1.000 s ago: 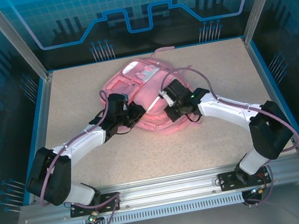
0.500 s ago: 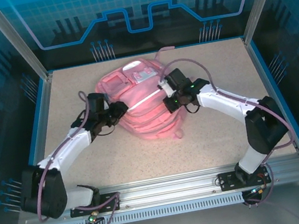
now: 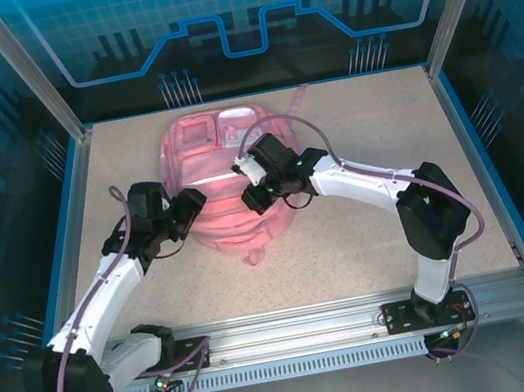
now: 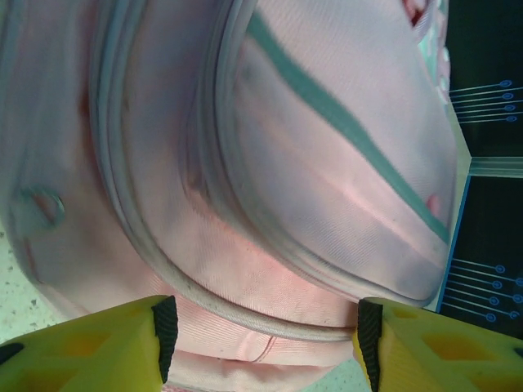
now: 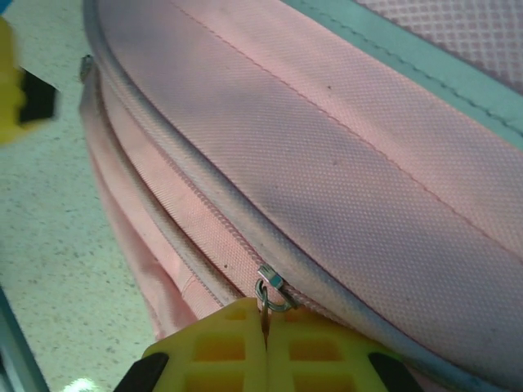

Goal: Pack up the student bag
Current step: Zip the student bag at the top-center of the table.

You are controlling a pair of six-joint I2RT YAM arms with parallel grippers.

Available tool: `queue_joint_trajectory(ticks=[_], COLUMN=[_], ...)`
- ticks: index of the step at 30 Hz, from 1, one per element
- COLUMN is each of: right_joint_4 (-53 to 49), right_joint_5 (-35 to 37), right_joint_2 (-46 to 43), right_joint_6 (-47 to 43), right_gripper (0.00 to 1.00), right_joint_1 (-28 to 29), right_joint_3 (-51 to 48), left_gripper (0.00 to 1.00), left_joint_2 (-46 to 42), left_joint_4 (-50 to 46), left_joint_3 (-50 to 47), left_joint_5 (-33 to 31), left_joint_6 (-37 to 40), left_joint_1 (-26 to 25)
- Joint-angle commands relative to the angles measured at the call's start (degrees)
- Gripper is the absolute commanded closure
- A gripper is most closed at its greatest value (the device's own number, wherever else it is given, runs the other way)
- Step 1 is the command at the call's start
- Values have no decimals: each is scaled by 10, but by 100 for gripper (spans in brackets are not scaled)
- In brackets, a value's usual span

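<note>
The student bag (image 3: 206, 153), a soft pink backpack with pale trim, lies flat at the far left-centre of the table. My left gripper (image 3: 190, 206) is at its left near edge. In the left wrist view it (image 4: 265, 347) stands open, and the bag's piped seam (image 4: 245, 314) runs across the gap between the yellow fingers. My right gripper (image 3: 251, 198) rests over the bag's near middle. In the right wrist view it (image 5: 267, 339) is shut on the metal zipper pull (image 5: 273, 287) of a long zip along the bag (image 5: 343, 155).
Speckled table (image 3: 381, 236) stretches open to the right and near side. A pink strap (image 3: 298, 98) trails off the bag's far right corner and a small loop (image 3: 255, 256) pokes out at its near edge. Blue walls (image 3: 73, 189) ring the table.
Both arms have swung left and the bag has slid left and flattened out. The right gripper has travelled left along the bag with the zipper pull.
</note>
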Motion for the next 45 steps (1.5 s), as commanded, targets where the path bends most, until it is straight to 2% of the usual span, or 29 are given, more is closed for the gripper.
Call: queue_joint_trajectory(ticks=[1, 10, 12, 16, 20, 26, 31, 36, 41, 42, 43, 45], right_joint_4=[20, 18, 15, 0, -13, -27, -25, -39, -102, -99, -94, -84], right_joint_5=[-39, -35, -24, 55, 132, 193, 191, 185, 189, 182, 174, 169], right_joint_2=[10, 12, 10, -13, -49, -79, -61, -14, 20, 12, -2, -37], right_joint_6=[7, 10, 11, -15, -64, -105, -113, -77, -19, -16, -11, 1], right_gripper=[100, 100, 100, 100, 100, 100, 100, 100, 99, 94, 85, 73], right_joint_1=[24, 38, 38, 37, 16, -34, -81, -112, -123, -126, -128, -138], right_joint_3=[23, 22, 23, 0, -51, -79, -48, 18, 84, 78, 68, 38], left_gripper=[39, 53, 61, 87, 100, 100, 100, 100, 100, 88, 77, 73], left_joint_2=[22, 89, 98, 105, 103, 95, 101, 104, 109, 105, 99, 87], left_joint_4=[58, 110, 107, 71, 34, 20, 0, -22, -22, -24, -30, -48], left_joint_3=[-2, 22, 23, 30, 38, 37, 50, 59, 81, 86, 94, 114], left_joint_5=[47, 37, 24, -16, -48, -53, -21, 3, 23, 21, 14, 3], left_joint_6=[-32, -29, -24, 11, 51, 79, 123, 176, 208, 210, 212, 223], left_joint_1=[1, -12, -16, -18, -20, -20, -20, -20, -19, -19, -19, -15])
